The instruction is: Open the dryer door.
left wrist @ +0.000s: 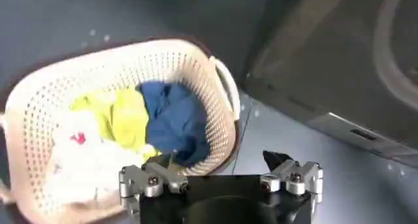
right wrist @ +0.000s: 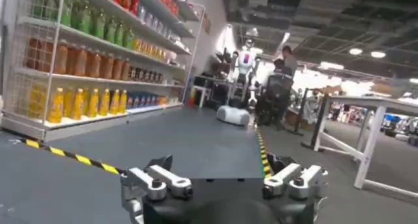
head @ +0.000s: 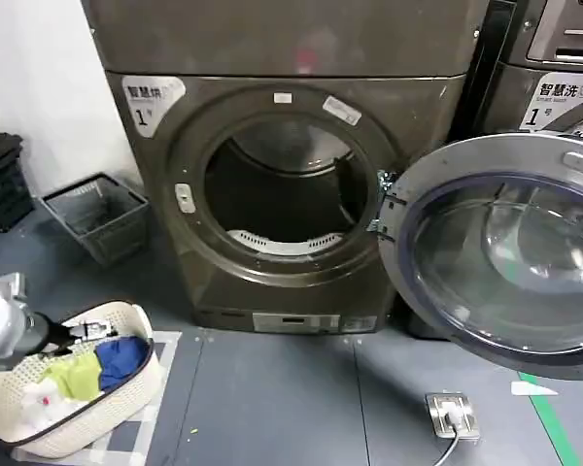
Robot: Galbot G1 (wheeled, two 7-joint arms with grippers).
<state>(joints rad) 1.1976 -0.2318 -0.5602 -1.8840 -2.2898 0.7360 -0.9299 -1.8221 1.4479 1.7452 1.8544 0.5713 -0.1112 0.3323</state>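
The dryer door (head: 500, 254) is standing swung fully open to the right of the dark grey dryer (head: 282, 165), its glass bowl facing forward and the drum mouth (head: 284, 184) showing bare. Open grey floor (head: 282, 408) is lying in front. Well apart, at lower left, the left gripper (left wrist: 222, 170) is hovering with fingers spread wide over a laundry basket (head: 39, 432) of clothes. The right gripper (right wrist: 222, 173) is also spread wide, facing away toward store shelves (right wrist: 85, 55).
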